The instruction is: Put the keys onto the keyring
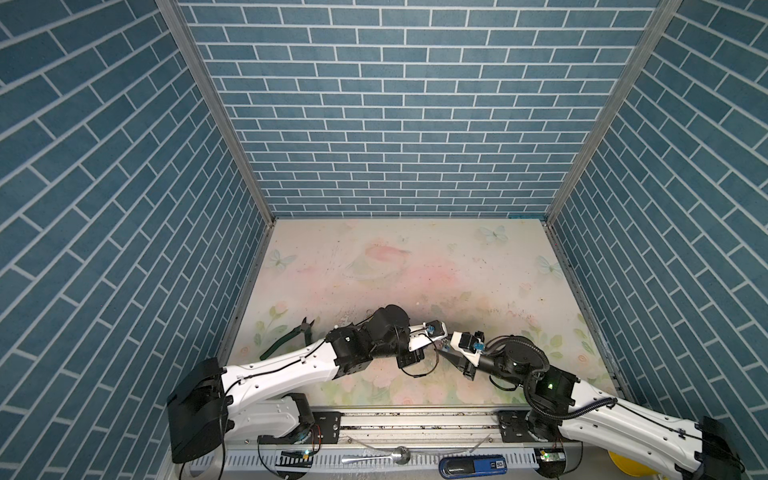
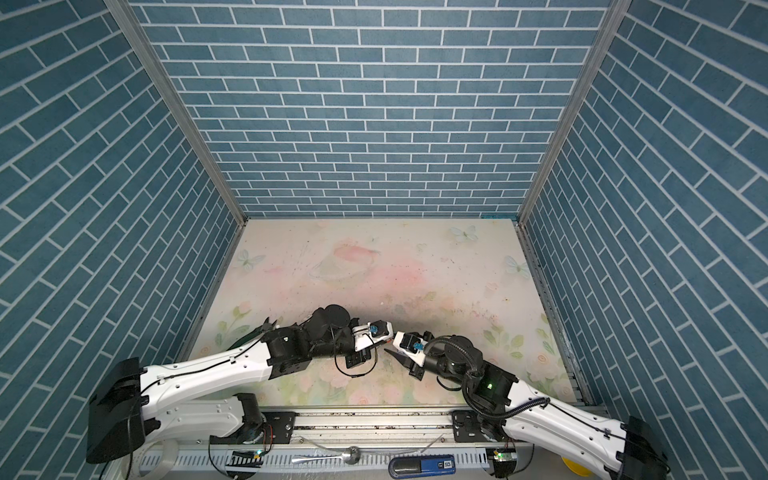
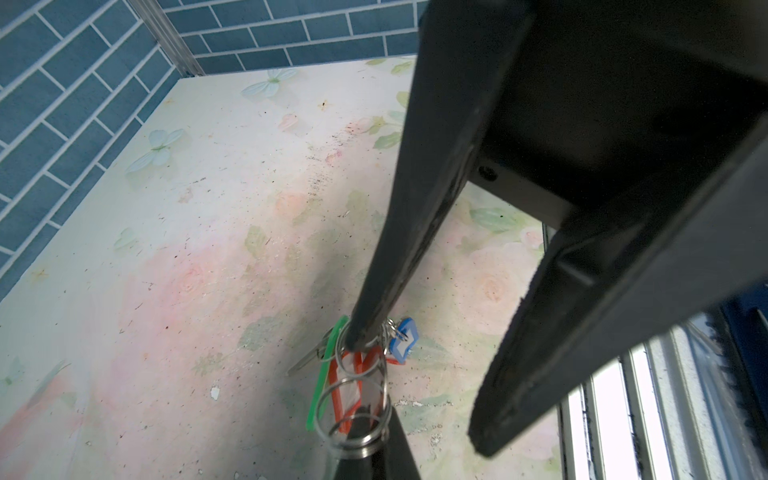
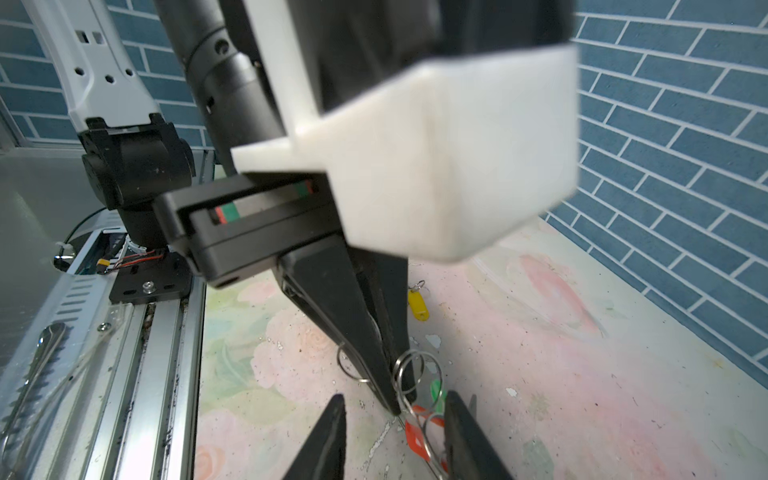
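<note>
Tapered black right end effector (image 3: pixel 424 395) apart, left end effector (image 4: pixel 395 403) pinching silver keyring (image 3: pixel 357 450)

Arm links (image 1: pixel 282 370): white moulded shells, small screw holes
Joints (image 1: pixel 390 320): black cylindrical housings
Cables (image 1: pixel 594 408): black, one corrugated, routed outside
Fingers (image 4: pixel 328 440): black tapered wedges
Camera mount (image 4: pixel 436 166): white block
Status light (image 1: pixel 549 385): green

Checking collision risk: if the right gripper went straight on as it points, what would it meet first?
Probably the silver rings at the shut left gripper's tip, between the right gripper's open fingers; depth is unclear.
</note>
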Robot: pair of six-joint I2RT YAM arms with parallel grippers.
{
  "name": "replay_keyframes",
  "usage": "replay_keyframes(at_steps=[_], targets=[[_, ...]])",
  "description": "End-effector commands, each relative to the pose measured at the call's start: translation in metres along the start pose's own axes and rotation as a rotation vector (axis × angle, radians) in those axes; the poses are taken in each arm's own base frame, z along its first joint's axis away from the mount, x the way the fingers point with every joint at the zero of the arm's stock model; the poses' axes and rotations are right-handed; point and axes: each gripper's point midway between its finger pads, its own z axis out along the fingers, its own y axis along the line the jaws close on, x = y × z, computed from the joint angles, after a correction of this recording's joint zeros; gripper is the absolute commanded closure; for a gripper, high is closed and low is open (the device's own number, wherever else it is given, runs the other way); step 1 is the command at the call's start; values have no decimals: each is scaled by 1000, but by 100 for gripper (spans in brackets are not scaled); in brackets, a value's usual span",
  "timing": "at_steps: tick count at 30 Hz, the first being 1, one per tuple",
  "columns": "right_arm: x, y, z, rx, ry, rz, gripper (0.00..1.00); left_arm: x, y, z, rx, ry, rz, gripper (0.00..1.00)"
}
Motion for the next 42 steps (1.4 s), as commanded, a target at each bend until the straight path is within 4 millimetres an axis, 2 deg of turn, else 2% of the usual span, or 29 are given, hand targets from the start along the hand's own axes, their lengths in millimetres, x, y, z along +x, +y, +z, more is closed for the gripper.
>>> replay_keyframes(at_steps=[1,19,25,33,37,42], targets=[[-3,4,2,-19,-17,-66,61,-24,0,-10,22,-63,21,100],[0,16,7,-82,0,-81,73,-23,-6,-2,68,-51,9,100],[2,16,10,-75,10,-92,81,-23,-7,0,75,-53,3,100],[3,-5,8,59,29,-128,100,-22,-7,-2,72,-49,0,100],[-2,-11,4,103,6,-135,100,-20,-4,-2,53,-45,-4,100],[-8,-20,-5,170,-30,-118,100,-16,15,-4,-28,-40,-52,100]])
